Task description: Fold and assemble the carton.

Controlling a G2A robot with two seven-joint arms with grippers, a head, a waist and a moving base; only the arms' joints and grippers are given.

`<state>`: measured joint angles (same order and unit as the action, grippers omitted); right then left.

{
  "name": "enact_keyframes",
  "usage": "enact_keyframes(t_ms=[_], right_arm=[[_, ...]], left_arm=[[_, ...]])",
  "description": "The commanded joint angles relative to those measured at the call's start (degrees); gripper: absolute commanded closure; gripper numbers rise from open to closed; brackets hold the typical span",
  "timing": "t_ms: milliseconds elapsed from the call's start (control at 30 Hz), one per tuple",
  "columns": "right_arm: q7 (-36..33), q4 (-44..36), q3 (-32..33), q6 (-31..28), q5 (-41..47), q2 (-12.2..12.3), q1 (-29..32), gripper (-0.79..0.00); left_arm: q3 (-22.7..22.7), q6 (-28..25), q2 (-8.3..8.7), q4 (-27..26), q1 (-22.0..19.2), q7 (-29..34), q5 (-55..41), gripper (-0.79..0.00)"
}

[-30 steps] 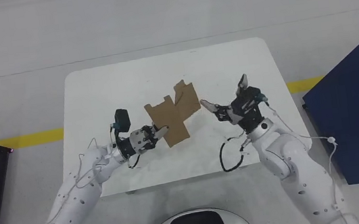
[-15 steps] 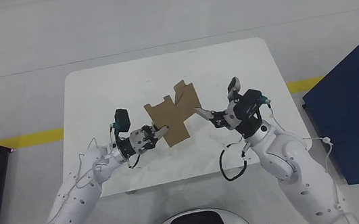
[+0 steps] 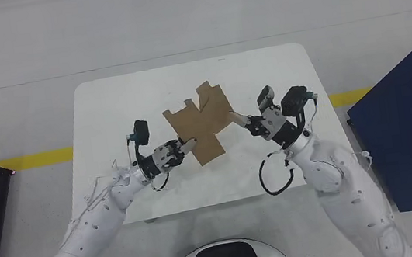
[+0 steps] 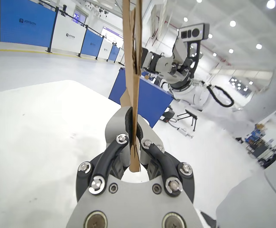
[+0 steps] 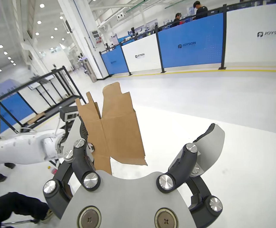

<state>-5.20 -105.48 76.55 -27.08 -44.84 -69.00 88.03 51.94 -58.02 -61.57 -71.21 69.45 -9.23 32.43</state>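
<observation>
Brown cardboard, the flattened carton (image 3: 199, 125), hangs in the air over the white table (image 3: 110, 110), held between the two grippers and touching the tabletop nowhere that can be seen. The left gripper (image 3: 181, 146) is closed tight on the carton's edge nearest it. In the left wrist view the sheet (image 4: 131, 64) stands edge-on, pinched between the dark pads of that gripper (image 4: 133, 121), and runs straight out beyond the fingertips, with a short stub of board reaching back toward the palm. The right gripper (image 3: 242, 120) sits at the opposite edge of the carton with its jaws spread wide and nothing clamped. In the right wrist view (image 5: 146, 127) the carton (image 5: 116, 129) stands ahead of the palm inside the open span, close to one finger and well apart from the other. Whether that nearer finger actually touches the board cannot be told. Notched flaps form the carton's end farthest from both wrists.
</observation>
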Motion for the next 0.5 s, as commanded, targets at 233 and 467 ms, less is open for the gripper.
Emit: enact_keyframes(t_ms=[233, 467], right_arm=[[-3.8, 1.6, 2.7, -3.6, 9.5, 0.5, -0.8, -0.785], [-3.8, 1.8, 2.4, -3.0, 9.0, 0.5, -0.8, -0.785]], left_arm=[[-9.4, 0.1, 1.1, 2.7, -7.8, 45.4, -73.1, 0.0], [-7.6, 6.7, 0.99, 6.8, -11.2, 62.2, -90.1, 0.0]])
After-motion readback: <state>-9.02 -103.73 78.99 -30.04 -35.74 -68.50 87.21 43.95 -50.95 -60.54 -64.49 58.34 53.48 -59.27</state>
